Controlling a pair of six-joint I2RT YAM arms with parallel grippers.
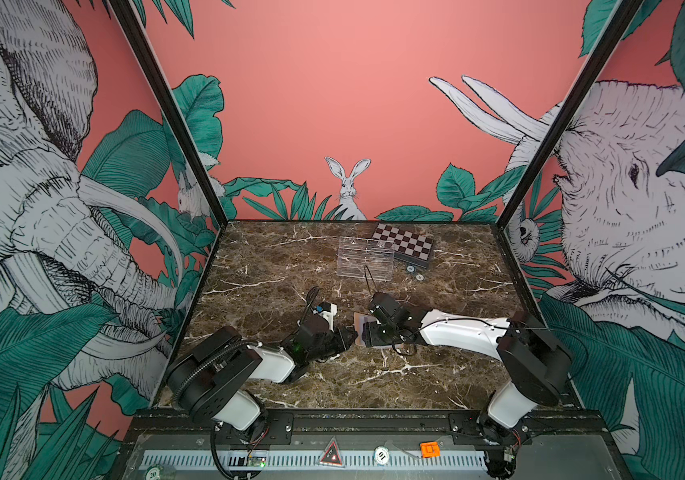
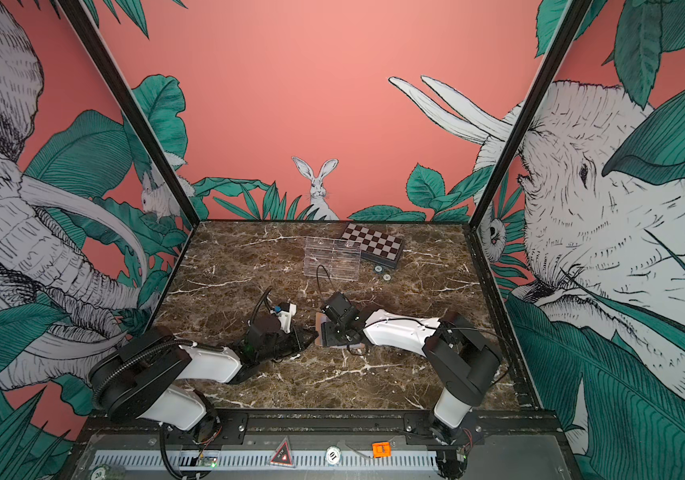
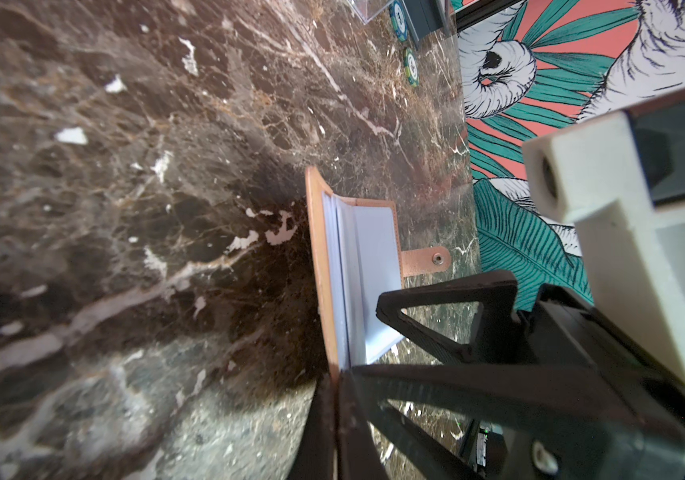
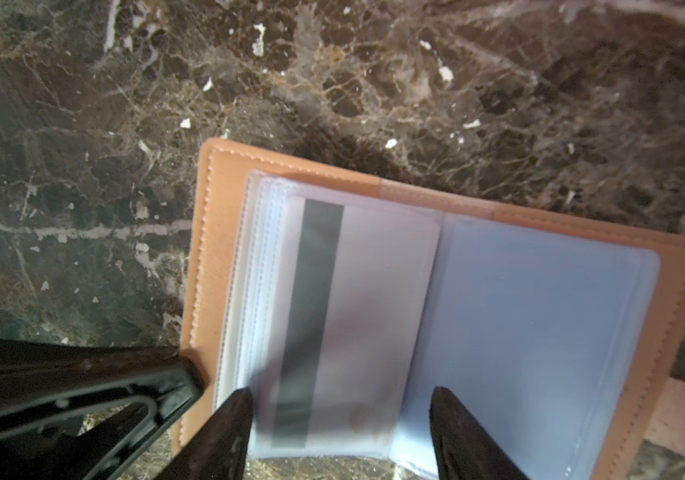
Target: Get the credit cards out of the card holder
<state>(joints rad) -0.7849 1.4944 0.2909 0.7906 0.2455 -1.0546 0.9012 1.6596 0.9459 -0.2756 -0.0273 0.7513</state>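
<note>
- Coral-pink jungle mural walls [image 1: 332,104] with elephants and a rabbit, closing round a dark brown, white-veined marble tabletop [image 1: 270,270].
- Near the middle of that tabletop: tan leather-like folding card holder [image 4: 216,232], lying open, pale bluish inner sleeves [image 4: 540,324] facing up, snap strap tab [image 3: 426,261] flat on the marble to one side.
- Inside the top sleeve of the thicker stack: white rectangular credit card [image 4: 374,299], dark stripe up, not yet drawn out. Any further cards underneath hidden.
- Left hand [image 3: 337,386]: pinched together on the edge of the tan cover beside that stack, probably to pin the card holder down and stop it sliding or folding shut during a pull.
- Right hand [image 4: 340,397]: black fingers [image 4: 232,424] apart, straddling one short end of the card. Contact with the card impossible to tell, that end being blurred.
- Judged step: lining up for a grip on the card's end, then a straight pull along the sleeve.
- Risk, as a guess: slick sleeve plastic caught together with the card, or the whole card holder dragged along on a weak left pinch.
- Far back, well apart from the work: clear acrylic compartment tray [image 1: 365,259], checkered box [image 1: 405,247] just beside it, two round chips [image 1: 410,269] near the box. No part in this job.
</note>
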